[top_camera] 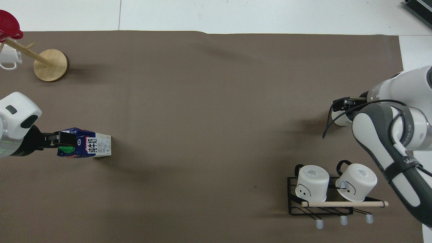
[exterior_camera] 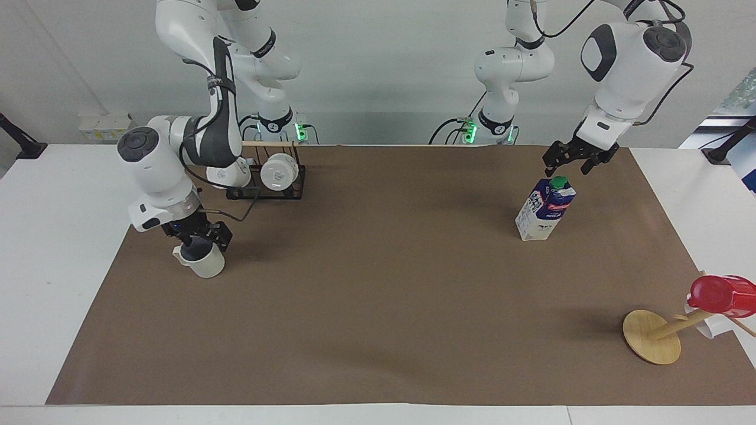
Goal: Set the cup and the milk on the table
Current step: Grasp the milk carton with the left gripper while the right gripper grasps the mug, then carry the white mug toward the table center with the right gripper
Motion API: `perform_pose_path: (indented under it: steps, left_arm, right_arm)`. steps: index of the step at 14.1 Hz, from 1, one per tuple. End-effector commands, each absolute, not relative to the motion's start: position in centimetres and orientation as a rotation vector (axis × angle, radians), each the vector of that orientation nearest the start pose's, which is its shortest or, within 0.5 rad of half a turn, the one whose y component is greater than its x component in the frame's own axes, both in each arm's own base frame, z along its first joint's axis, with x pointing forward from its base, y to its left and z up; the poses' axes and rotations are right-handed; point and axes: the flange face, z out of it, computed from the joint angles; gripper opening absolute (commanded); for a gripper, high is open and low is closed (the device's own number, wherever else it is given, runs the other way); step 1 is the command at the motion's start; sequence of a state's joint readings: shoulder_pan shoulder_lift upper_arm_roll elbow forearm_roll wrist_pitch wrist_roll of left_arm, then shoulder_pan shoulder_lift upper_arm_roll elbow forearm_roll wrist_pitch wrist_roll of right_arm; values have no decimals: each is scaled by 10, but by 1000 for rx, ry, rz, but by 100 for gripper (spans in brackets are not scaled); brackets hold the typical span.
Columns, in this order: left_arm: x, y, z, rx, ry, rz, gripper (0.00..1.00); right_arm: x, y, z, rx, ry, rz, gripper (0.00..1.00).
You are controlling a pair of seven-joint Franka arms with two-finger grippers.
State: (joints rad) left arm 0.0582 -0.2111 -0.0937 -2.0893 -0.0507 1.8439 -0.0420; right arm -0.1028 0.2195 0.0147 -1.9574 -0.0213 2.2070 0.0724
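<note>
Cup (exterior_camera: 202, 260) upright, mouth up, handle toward right arm's bench edge; right hand (exterior_camera: 198, 234) at its rim, fingers spread. Milk (exterior_camera: 544, 208), one carton, upright, near left arm's end; left hand (exterior_camera: 569, 162) open just above cap. Two white mugs (top_camera: 312, 182) on rack (top_camera: 320, 206). Bench (exterior_camera: 53, 248).

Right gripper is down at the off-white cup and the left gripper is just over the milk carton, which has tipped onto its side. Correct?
Not quite. The milk carton stands upright on the brown sheet; the facing view shows it. Otherwise yes: the right gripper is at the cup, and the left gripper is just over the carton.
</note>
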Motion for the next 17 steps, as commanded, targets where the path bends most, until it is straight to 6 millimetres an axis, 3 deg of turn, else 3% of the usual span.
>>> perform_pose_path:
  steps: [1,3,4,5,9,11,12,14,15,17]
  left_arm:
    - [488,-22,488,-3158,44,16,100]
    - [488,-19,476,-3158,134,22,100]
    - [488,-19,472,-3158,136,22,100]
    - [488,-19,467,-3158,137,10,100]
    - [490,-22,448,-3157,148,3,100]
    - [490,-23,448,-3158,152,3,100]
    - [490,-24,447,-3158,154,5,100]
    - [490,-24,447,-3158,156,8,90]
    - [490,-24,447,-3158,156,8,83]
    - [490,-24,447,-3158,156,8,71]
  right_arm:
    - [594,-54,364,-3151,138,-67,59]
    - [594,-53,364,-3150,143,-65,18]
    - [594,-53,364,-3150,152,-65,6]
    - [595,-53,365,-3148,163,-67,0]
    - [595,-54,370,-3136,303,-53,0]
    - [606,-43,397,-3130,327,-116,0]
    - [612,-28,413,-3133,290,-112,0]
    - [621,8,438,-3132,294,-106,0]
    - [621,24,439,-3127,337,-92,0]
    - [616,78,439,-3126,294,-97,0]
